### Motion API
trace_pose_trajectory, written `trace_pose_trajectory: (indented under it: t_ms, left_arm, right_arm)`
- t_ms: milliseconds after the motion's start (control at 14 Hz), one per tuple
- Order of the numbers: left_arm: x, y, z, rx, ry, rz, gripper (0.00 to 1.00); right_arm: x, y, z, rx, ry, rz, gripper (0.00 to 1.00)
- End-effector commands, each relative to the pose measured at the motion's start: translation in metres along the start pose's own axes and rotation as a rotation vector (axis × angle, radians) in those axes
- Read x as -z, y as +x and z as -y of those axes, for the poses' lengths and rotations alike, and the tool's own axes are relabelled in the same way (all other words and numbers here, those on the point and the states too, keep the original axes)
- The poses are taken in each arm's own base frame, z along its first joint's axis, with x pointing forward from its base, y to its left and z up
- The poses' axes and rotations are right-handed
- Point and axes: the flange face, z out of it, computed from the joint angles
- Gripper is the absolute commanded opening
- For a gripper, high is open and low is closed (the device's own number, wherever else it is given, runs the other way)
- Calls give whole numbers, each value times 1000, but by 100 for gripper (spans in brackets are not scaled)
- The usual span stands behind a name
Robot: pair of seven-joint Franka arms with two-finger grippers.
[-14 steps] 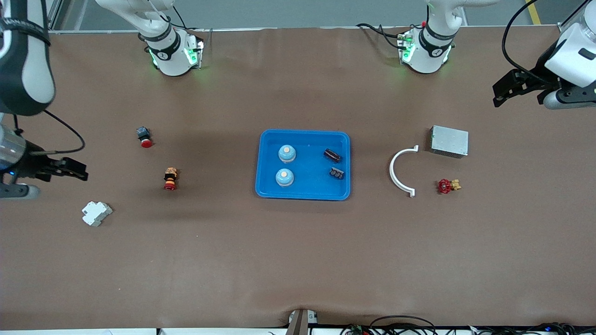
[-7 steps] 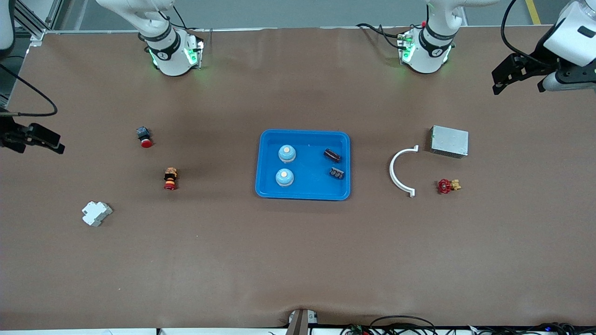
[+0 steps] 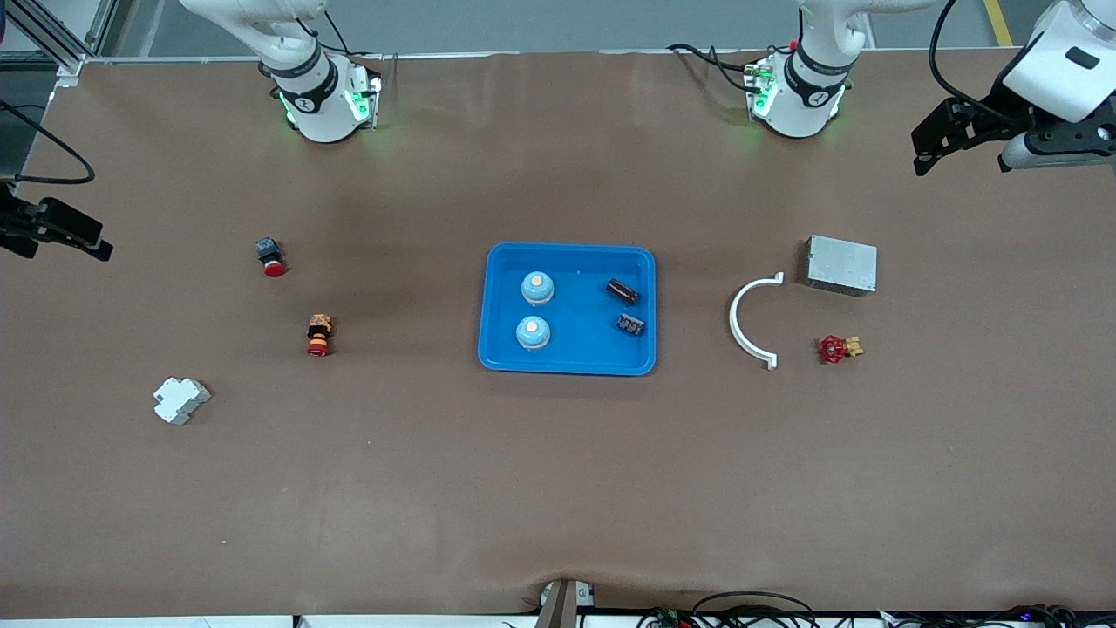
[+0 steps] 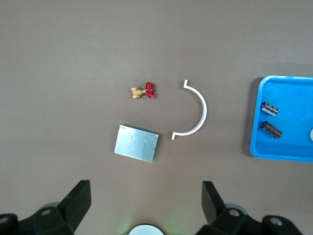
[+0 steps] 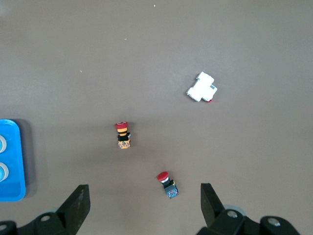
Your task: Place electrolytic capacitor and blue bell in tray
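The blue tray (image 3: 567,359) lies mid-table. In it are two blue bells (image 3: 537,287) (image 3: 533,332) and two dark electrolytic capacitors (image 3: 622,290) (image 3: 631,324). My left gripper (image 3: 926,155) is open and empty, high over the table toward the left arm's end. Its wrist view shows its spread jaws (image 4: 145,198), the tray's rim (image 4: 288,78) and both capacitors (image 4: 269,108) (image 4: 271,129). My right gripper (image 3: 94,240) is open and empty, high over the table's edge at the right arm's end. Its wrist view shows its spread jaws (image 5: 144,200) and a corner of the tray (image 5: 12,193).
Toward the left arm's end lie a grey metal box (image 3: 841,264), a white curved bracket (image 3: 748,323) and a red valve (image 3: 837,349). Toward the right arm's end lie a red push button (image 3: 270,255), a red-and-yellow button (image 3: 319,336) and a white block (image 3: 180,399).
My right gripper has drawn back from over the table toward its end. My left gripper has shifted slightly. The tray and its contents have not moved.
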Motion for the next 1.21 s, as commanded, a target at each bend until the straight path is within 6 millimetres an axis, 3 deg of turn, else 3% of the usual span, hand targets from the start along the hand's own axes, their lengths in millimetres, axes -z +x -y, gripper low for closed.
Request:
trace_pose_trajectory:
  t_ms: [0,356,1139]
  left_arm:
    - [4,3,6,-14,-21,-3,100]
    - [9,15,10,-1,-35,-15,100]
    - [-4,37,13,9,-66,9,100]
  right_arm:
    - [23,-9,-2,-18,1,5,100]
    - [23,-14,-4,-24,2,34,100]
    - [26,-16,-3,-22,4,29,100]
